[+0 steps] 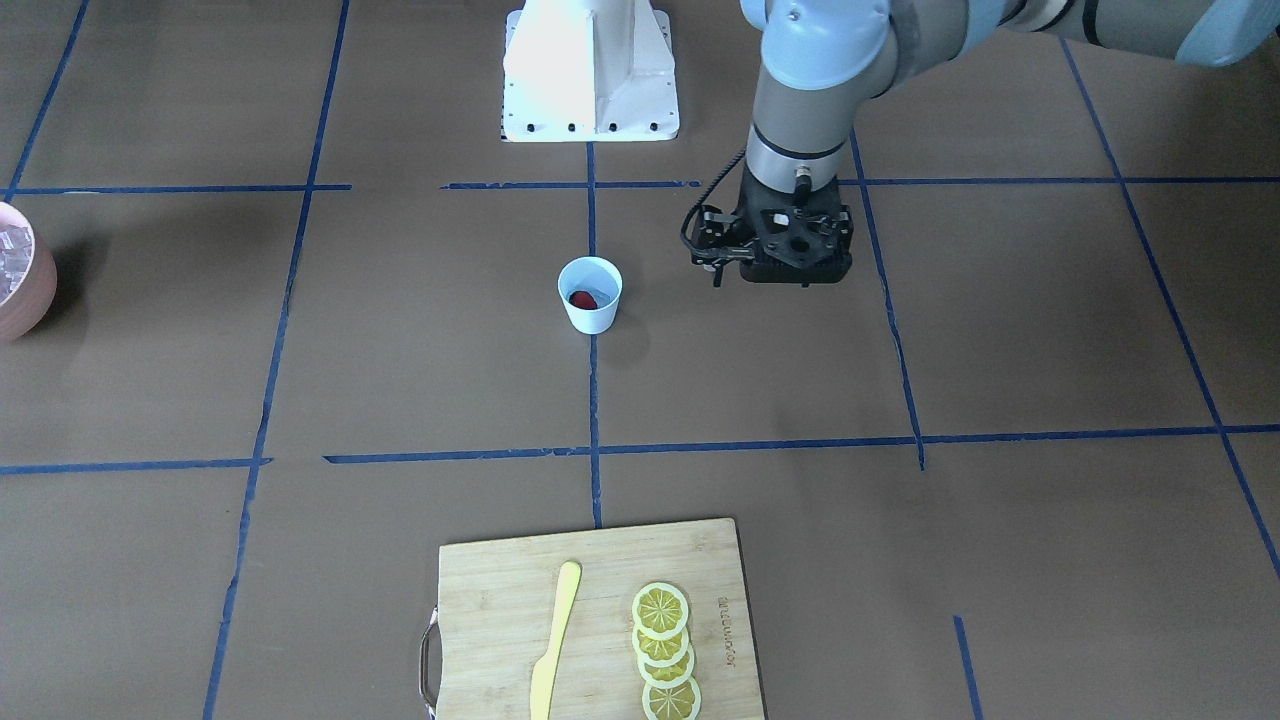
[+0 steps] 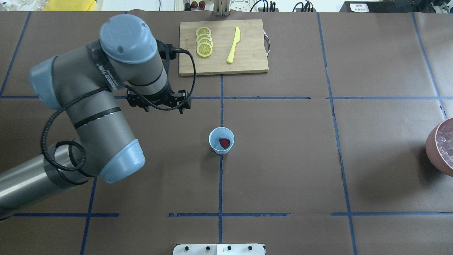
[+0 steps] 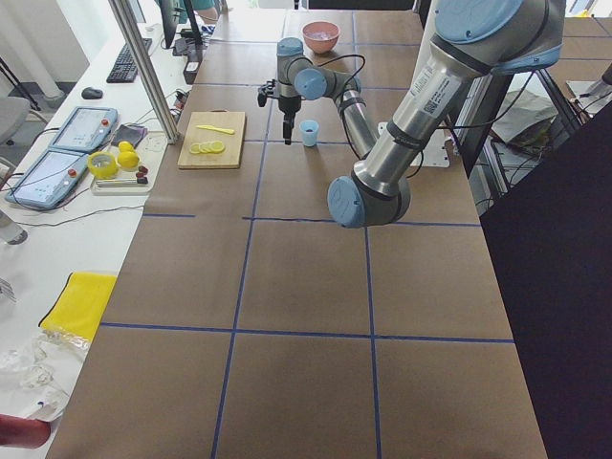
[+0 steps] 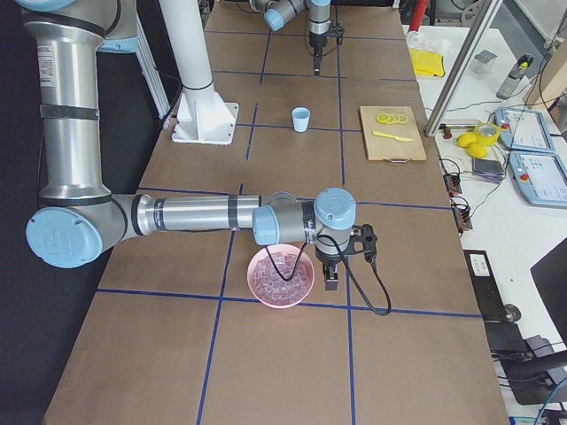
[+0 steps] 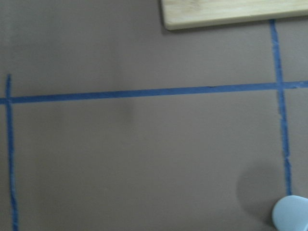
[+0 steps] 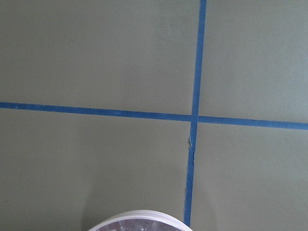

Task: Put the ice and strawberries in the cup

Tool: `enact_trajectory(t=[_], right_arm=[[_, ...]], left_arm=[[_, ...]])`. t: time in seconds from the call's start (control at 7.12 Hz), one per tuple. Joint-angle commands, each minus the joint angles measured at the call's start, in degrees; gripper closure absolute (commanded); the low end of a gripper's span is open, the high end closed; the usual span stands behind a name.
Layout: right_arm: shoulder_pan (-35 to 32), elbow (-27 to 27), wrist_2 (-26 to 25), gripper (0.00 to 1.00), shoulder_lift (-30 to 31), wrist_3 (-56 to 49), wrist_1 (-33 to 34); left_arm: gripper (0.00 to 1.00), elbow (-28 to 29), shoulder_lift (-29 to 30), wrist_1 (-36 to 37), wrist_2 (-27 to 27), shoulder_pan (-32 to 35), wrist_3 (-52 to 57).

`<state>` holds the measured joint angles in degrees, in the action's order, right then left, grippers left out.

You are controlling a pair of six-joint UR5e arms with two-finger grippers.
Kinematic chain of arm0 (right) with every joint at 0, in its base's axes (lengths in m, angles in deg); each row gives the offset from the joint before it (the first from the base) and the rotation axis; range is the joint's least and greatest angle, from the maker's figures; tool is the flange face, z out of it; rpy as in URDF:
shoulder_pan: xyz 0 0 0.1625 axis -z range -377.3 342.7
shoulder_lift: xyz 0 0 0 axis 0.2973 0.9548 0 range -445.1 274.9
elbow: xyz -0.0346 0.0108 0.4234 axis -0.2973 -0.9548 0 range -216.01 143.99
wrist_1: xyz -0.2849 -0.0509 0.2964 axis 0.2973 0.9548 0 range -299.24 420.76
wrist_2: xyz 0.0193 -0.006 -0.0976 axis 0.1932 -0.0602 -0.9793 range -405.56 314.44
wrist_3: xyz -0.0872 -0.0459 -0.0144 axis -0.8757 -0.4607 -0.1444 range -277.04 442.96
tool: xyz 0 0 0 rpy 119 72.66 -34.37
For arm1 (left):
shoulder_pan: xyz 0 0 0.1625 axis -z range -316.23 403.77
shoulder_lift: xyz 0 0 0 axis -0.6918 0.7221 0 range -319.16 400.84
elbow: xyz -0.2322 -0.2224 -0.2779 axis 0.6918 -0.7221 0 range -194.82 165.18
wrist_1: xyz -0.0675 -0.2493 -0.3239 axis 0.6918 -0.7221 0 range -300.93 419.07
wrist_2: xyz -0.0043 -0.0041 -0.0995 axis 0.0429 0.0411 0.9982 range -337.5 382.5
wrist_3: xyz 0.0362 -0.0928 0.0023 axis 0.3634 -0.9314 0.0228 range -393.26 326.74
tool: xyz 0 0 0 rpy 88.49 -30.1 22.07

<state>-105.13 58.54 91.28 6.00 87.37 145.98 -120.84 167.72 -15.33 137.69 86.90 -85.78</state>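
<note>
Cup point(image 2: 221, 141), centre of overhead frame: strawberry point(image 2: 224, 142) inside, ice point(image 2: 446, 145) judged outstanding.
Ice sits in pink bowl point(image 2: 434, 148) at right edge; none discernible in cup. Left gripper point(image 1: 785, 250) hangs upper left of cup, right gripper point(image 4: 331, 276) beside bowl; jaw spread of either cannot be told.

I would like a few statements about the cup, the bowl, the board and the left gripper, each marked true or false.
1. The strawberry lies in the cup. True.
2. The bowl holds lemon slices. False: it holds ice; the lemon slices lie on the board.
3. The knife lies on the board beside the lemon slices. True.
4. The left gripper hangs right over the cup. False: it hangs off to one side, apart from the cup.
</note>
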Motion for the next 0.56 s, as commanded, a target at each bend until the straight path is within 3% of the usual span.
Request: enact_trajectory(t=[0.0, 0.42], right_arm=[[-0.7, -0.3, -0.1, 0.01, 0.5, 0.6, -0.1], [-0.9, -0.3, 0.0, 0.01, 0.7, 1.0, -0.1]], left_arm=[[0.00, -0.1, -5.3, 0.1, 5.2, 9.1, 12.7], [0.00, 0.6, -12.4, 4.6, 9.2, 21.9, 35.0]])
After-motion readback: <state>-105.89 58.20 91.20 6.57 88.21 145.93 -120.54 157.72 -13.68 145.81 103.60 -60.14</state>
